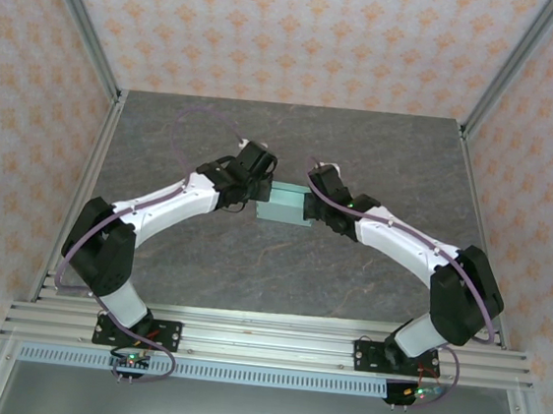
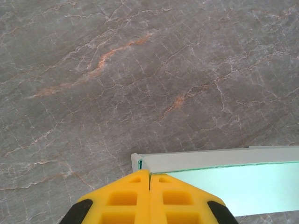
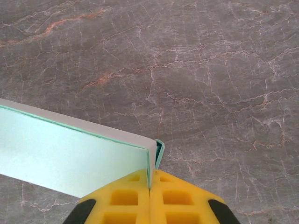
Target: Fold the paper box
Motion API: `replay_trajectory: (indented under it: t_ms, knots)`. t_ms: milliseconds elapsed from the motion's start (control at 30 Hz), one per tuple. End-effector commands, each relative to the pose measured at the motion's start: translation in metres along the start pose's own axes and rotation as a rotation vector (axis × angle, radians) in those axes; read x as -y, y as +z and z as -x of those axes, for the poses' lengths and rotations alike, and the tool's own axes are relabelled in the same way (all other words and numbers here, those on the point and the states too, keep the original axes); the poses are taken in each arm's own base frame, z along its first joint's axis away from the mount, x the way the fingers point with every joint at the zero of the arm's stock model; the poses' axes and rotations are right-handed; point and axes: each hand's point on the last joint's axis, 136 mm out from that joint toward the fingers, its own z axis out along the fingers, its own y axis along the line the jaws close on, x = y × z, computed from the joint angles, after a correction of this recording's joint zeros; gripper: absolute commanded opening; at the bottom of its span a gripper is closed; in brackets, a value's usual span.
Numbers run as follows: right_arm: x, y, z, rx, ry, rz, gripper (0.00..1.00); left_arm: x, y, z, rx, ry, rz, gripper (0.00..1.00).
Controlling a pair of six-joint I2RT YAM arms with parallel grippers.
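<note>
Yellow-fingered, the left gripper (image 2: 149, 173) is pinched fully together on one end of the paper box (image 2: 243, 186). The right gripper (image 3: 149, 179) nips its opposite end likewise. The paper box sits mid-way across the table (image 1: 362, 147).

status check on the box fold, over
left gripper shut on one end of box. right gripper shut on the other end. box spans between them, mid table. no obstruction seen.
</note>
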Motion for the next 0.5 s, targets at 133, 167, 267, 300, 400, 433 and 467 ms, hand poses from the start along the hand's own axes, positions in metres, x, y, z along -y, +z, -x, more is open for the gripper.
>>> replay_trajectory:
  t_ms: [133,167,267,300,400,433,467]
  knots:
    - [-0.001,-0.005,-0.001,0.018,-0.039,-0.014,0.00,0.011,-0.004,0.006,-0.038,-0.059,-0.081,0.00]
    - [0.000,-0.005,-0.002,0.018,-0.043,-0.017,0.00,0.010,-0.003,0.006,-0.051,-0.062,-0.083,0.00]
    - [0.002,-0.004,-0.003,0.019,-0.047,-0.027,0.00,0.006,-0.002,0.006,-0.077,-0.074,-0.089,0.00]
    - [0.001,-0.004,-0.003,0.021,-0.048,-0.024,0.00,0.006,-0.002,0.006,-0.077,-0.074,-0.086,0.00]
    - [0.001,-0.003,-0.003,0.022,-0.047,-0.021,0.00,0.001,0.002,0.002,-0.080,-0.076,-0.064,0.00]
    - [0.000,-0.002,-0.002,0.024,-0.046,-0.019,0.00,-0.001,0.006,-0.002,-0.080,-0.078,-0.056,0.00]
    - [-0.001,-0.002,-0.002,0.023,-0.047,-0.017,0.00,-0.004,0.009,-0.004,-0.075,-0.079,-0.043,0.00]
